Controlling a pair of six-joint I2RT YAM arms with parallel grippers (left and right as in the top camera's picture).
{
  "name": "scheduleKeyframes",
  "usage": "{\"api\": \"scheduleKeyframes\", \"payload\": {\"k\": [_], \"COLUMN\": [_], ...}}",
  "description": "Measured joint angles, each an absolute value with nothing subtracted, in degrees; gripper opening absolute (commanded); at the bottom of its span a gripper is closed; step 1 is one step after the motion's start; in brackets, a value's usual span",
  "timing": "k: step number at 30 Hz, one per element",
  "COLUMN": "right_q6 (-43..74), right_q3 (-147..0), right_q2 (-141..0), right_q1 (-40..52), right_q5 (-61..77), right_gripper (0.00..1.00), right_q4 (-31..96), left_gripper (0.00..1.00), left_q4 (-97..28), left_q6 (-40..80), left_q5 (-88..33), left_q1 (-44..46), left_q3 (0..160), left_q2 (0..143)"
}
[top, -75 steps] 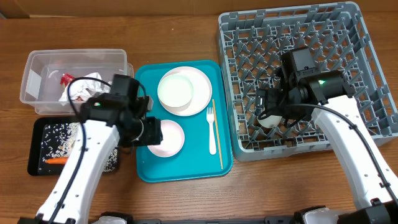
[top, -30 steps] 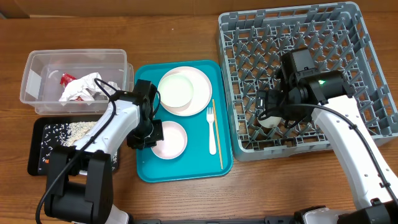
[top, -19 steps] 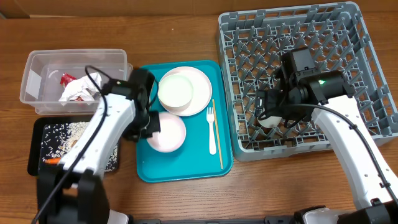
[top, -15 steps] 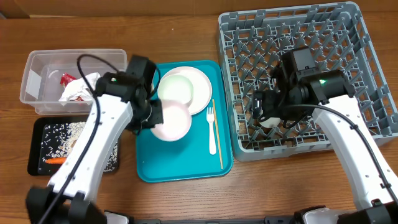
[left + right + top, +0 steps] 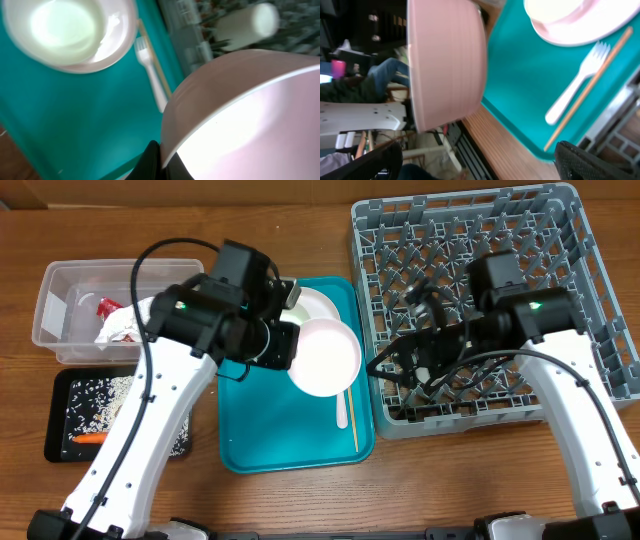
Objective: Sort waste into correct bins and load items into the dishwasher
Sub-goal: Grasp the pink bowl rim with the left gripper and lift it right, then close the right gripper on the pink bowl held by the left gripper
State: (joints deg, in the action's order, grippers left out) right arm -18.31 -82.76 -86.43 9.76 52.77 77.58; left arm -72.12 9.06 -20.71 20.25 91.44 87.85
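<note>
White bowl gripped at rim by L end effector, above teal tray; R end effector released, at rack.

Left end effector pinched tight, wrist aloft; right end effector spread wide, fingers leftward.

Teal tray lying flat on wooden table — under the left fingers, just ahead of the right fingers.
</note>
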Motion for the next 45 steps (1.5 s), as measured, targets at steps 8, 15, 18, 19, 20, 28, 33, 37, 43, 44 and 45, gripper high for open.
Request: {"api": "scheduleKeyframes", "payload": {"k": [8,15,18,19,20,28,33,37,43,44,45], "right_q6": [-22.59,-23.27,-23.42,-23.44,-23.51,-23.81,-23.83,-23.83,-23.57,-23.33,-23.0], "right_q3": [-82.76,-82.76,-82.76,-82.76,-82.76,-82.76,-82.76,-82.76,-82.76,-82.76,-82.76], "right_q2": [-86.43,-86.43,-86.43,-86.43,-86.43,-86.43,-86.43,-86.43,-86.43,-86.43,-86.43], "right_q1": [6.13,6.13,6.13,6.13,6.13,7.01,8.91,10.13,11.35,11.35,11.35], "right_q5": [58.3,61.98,63.81,64.29,64.73,69.58,66.96,65.39,64.62,64.49,64.45], "right_gripper": [1.0,1.0,1.0,1.0,1.0,1.0,1.0,1.0,1.0,1.0,0.99], "right_q4": [77.06,76.47,76.44,76.18,75.72,71.13,69.76,68.69,68.27,68.16,68.05], "left_gripper": [0.04,0.04,0.04,0.04,0.04,0.04,0.04,0.04,0.04,0.04,0.04], "left_q4": [-70.0,-68.99,-68.97,-68.99,-68.99,-68.58,-68.4,-67.48,-67.29,-67.29,-67.29], "left_q6": [5.37,5.56,6.15,6.35,6.48,7.53,7.55,7.55,7.55,7.55,7.55], "left_q5": [-33.95,-35.75,-34.2,-33.67,-33.23,-31.66,-31.4,-31.27,-31.03,-30.96,-30.74], "left_q1": [16.97,17.26,17.26,17.26,17.26,17.45,19.2,20.25,20.27,20.27,20.27], "left_q3": [91.77,91.77,91.77,91.77,91.77,91.77,91.77,91.77,91.77,91.77,91.77], "left_q2": [87.9,88.18,88.2,88.2,88.18,88.36,89.14,89.27,89.27,89.27,89.27]}}
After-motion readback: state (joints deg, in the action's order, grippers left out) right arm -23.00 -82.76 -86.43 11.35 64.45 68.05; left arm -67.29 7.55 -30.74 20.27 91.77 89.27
